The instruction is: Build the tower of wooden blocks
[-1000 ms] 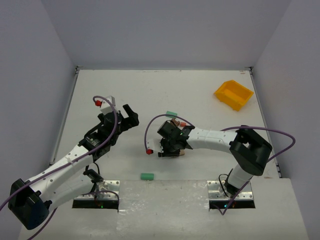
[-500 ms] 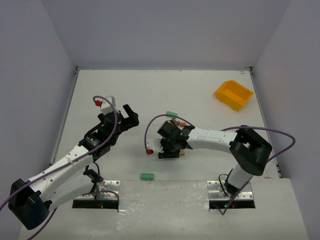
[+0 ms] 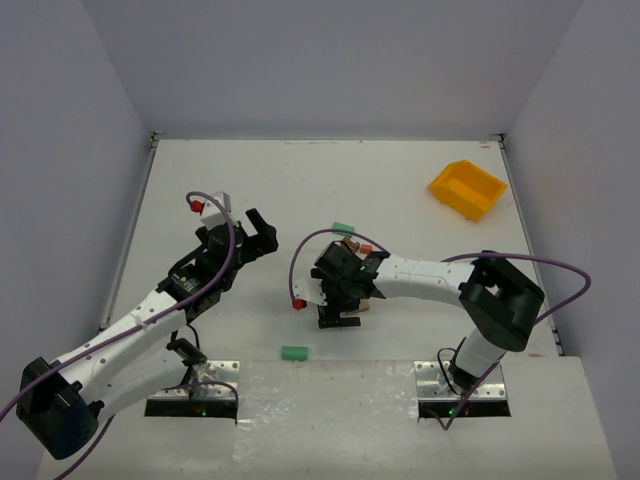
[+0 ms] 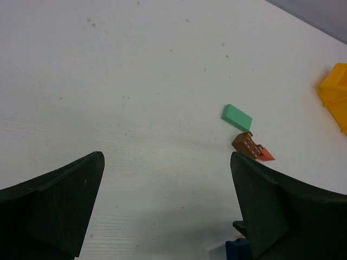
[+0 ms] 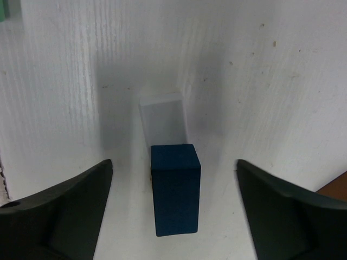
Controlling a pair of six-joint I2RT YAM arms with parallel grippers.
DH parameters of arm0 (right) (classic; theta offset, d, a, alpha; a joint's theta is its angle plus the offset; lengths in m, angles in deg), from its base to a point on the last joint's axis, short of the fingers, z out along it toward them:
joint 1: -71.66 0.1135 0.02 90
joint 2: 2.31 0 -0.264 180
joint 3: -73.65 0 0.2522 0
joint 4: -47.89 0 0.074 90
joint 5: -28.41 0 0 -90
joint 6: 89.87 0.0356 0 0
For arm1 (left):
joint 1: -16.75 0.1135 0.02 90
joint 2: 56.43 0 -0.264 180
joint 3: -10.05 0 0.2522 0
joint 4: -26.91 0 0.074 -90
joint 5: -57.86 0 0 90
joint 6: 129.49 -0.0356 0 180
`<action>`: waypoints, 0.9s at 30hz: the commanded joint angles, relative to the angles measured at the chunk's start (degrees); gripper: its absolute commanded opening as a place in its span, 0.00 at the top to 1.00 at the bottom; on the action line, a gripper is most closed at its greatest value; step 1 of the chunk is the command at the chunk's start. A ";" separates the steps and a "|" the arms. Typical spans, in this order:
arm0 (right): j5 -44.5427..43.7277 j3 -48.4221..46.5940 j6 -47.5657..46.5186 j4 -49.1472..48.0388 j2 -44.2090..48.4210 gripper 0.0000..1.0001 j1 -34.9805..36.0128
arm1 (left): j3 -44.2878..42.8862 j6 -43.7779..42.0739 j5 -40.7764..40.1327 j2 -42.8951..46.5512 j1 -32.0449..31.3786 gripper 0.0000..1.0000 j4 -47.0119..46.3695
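The right pincer (image 3: pixel 338 310) stands wide open above the table (image 3: pixel 400 190), its jaws on either side of the blue block (image 5: pixel 174 187) and clear of it. The block rests on the pale plank (image 5: pixel 162 119). The left pincer (image 4: pixel 167 160) hangs open and empty, well apart. A green block (image 4: pixel 237 117) lies near a brown block (image 4: pixel 245 144) that touches a red piece (image 4: pixel 264 154).

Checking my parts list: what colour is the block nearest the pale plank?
The block is dark blue, clearest in the right wrist view.
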 commanded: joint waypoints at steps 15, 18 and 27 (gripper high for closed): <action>1.04 -4.70 -0.05 1.31 9.87 0.01 0.46 | 0.55 0.69 -1.04 2.56 0.14 0.00 -0.83; -0.86 -6.18 0.34 -0.51 12.41 0.01 0.46 | 0.63 1.58 -0.78 2.54 0.18 0.00 -1.23; -13.91 -19.38 9.12 -6.91 9.35 0.01 -4.27 | -0.02 1.79 2.91 -2.84 0.18 0.00 -6.84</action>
